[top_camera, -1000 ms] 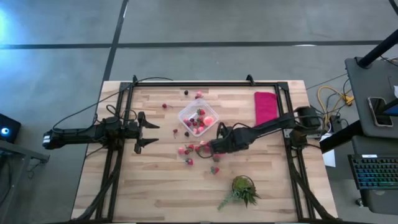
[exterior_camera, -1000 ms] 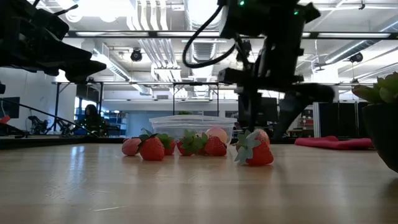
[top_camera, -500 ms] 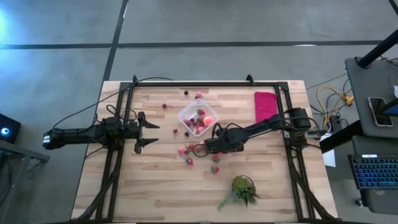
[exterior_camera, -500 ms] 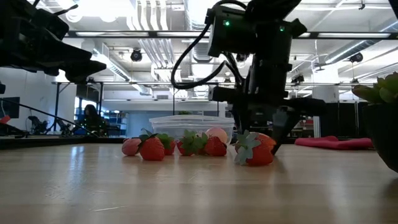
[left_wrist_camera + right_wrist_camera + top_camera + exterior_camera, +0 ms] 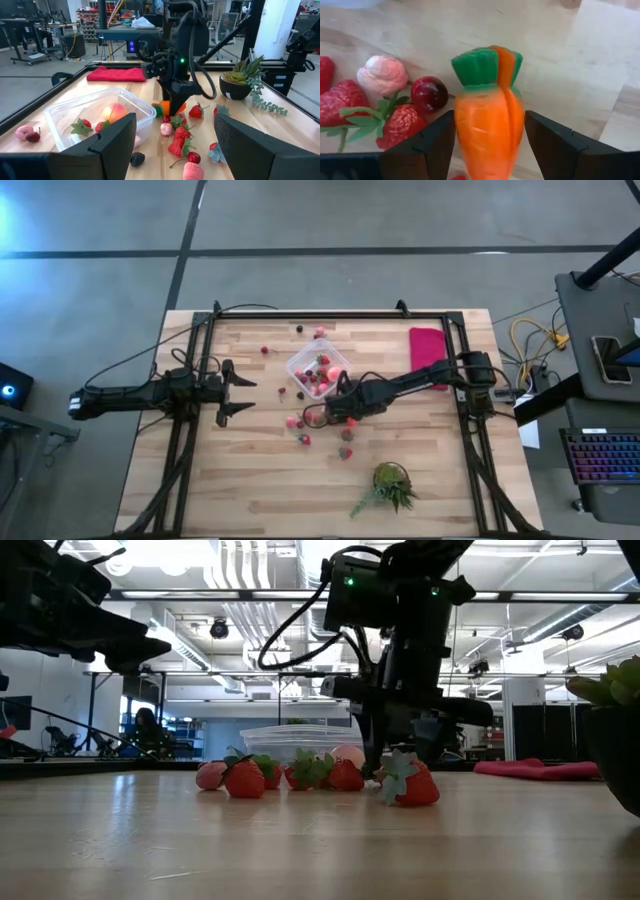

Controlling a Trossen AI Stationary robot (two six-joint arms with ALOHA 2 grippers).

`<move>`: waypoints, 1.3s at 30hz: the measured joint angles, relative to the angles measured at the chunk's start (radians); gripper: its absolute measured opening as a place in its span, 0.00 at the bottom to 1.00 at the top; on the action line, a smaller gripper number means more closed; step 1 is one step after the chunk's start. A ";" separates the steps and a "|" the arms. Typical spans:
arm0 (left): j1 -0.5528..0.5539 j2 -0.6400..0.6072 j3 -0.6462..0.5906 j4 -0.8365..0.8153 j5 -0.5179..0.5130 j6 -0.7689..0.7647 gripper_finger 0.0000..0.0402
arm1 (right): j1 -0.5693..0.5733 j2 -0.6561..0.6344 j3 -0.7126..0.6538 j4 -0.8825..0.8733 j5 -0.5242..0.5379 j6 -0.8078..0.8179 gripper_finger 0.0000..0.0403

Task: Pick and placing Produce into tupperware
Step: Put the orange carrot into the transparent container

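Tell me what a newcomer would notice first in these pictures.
The orange carrot stands out first: it sits between the fingers of the right gripper, held above the loose strawberries just in front of the clear tupperware. That tupperware, near the table's middle, already holds several red and pink pieces. The left gripper waits open at the table's left side, empty.
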 joint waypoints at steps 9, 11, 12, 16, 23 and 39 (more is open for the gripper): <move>0.000 0.001 0.000 -0.001 0.000 0.000 0.64 | 0.000 -0.006 0.010 -0.015 0.000 -0.092 0.55; 0.000 0.001 0.000 -0.001 0.000 0.000 0.64 | 0.000 -0.006 0.005 -0.016 0.000 -0.108 0.54; 0.000 0.001 0.000 0.000 0.000 0.000 0.64 | 0.000 -0.006 0.004 -0.017 0.000 -0.114 0.53; 0.000 0.000 0.000 0.000 0.000 0.000 0.64 | 0.000 -0.006 0.003 -0.016 0.000 -0.140 0.48; 0.000 0.000 0.000 -0.001 0.000 0.000 0.64 | 0.000 -0.009 0.004 -0.016 0.000 -0.184 0.43; 0.000 -0.001 0.000 -0.001 0.000 0.000 0.64 | -0.016 -0.118 0.151 -0.015 0.062 -0.329 0.45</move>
